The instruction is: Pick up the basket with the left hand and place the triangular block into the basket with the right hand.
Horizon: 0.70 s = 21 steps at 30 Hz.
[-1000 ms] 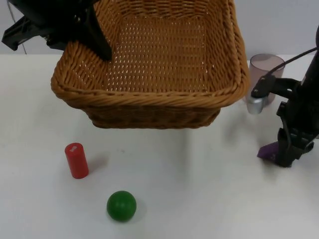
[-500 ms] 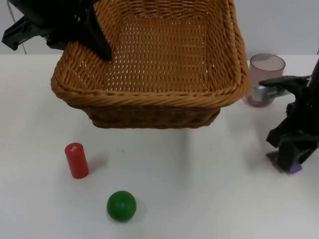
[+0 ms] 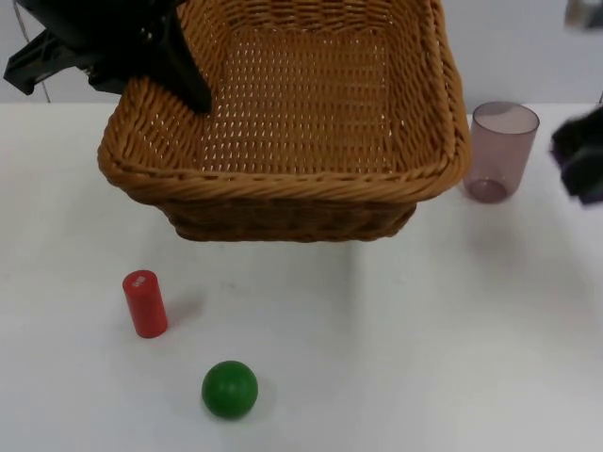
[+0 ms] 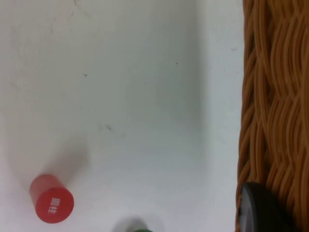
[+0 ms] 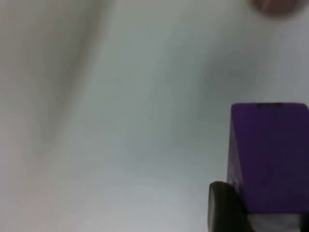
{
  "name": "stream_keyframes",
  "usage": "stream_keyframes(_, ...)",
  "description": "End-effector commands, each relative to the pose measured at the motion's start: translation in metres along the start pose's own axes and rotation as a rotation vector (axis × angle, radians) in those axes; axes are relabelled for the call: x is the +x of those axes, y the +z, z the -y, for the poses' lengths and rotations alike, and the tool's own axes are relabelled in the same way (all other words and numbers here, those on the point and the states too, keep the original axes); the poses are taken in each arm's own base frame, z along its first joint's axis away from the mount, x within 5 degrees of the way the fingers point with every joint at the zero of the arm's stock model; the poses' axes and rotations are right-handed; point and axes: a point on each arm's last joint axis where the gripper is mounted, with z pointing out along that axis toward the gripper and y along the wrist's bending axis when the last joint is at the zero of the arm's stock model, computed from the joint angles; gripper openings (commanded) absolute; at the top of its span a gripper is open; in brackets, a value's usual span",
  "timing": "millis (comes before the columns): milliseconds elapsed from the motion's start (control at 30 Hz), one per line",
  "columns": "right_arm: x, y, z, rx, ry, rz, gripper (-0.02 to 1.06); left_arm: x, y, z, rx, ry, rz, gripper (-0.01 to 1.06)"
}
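Observation:
The wicker basket (image 3: 301,188) hangs above the table's back left, and my left gripper (image 3: 198,94) is shut on its left rim. That rim (image 4: 270,106) also runs past the left fingertip (image 4: 258,210) in the left wrist view. Off the table at the far right edge is my right gripper (image 3: 582,162), blurred by motion. It is shut on the purple triangular block (image 5: 268,154), which sits against a black fingertip (image 5: 226,207). A sliver of purple (image 3: 593,194) shows under that gripper in the top view.
A red cylinder (image 3: 144,303) stands front left of the basket, and it also appears in the left wrist view (image 4: 51,199). A green ball (image 3: 229,388) lies near the front edge. A translucent pink cup (image 3: 499,151) stands right of the basket.
The right gripper has risen from the table with the purple block, moving up toward the far right edge. The basket and the left arm have stayed put.

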Motion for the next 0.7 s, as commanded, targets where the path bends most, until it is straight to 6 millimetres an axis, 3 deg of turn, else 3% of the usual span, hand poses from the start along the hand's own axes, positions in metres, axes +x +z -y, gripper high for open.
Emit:
stream_keyframes(0,-0.003,-0.023,-0.006,0.004,-0.017,0.054,0.0,0.0,-0.003,0.004,0.023,-0.008,0.022,0.0)
stream_keyframes(100,-0.016,-0.064,-0.015,-0.017,-0.035,0.147,0.0,0.0,-0.003,0.004,0.023,-0.008,0.024,0.0)
stream_keyframes(133,-0.016,-0.064,-0.015,-0.017,-0.035,0.147,0.0,0.0,-0.003,0.004,0.023,-0.008,0.024,0.0)
stream_keyframes(267,-0.052,-0.109,-0.027,-0.038,-0.114,0.285,0.0,-0.001,-0.003,0.004,0.023,-0.008,0.03,0.0)
stream_keyframes(467,-0.083,-0.116,-0.04,-0.065,-0.157,0.393,0.0,-0.001,-0.003,0.004,0.022,-0.003,0.034,0.0)
stream_keyframes(667,-0.109,-0.096,-0.08,-0.136,-0.26,0.428,0.0,-0.001,-0.003,0.004,0.022,0.001,0.034,0.0)
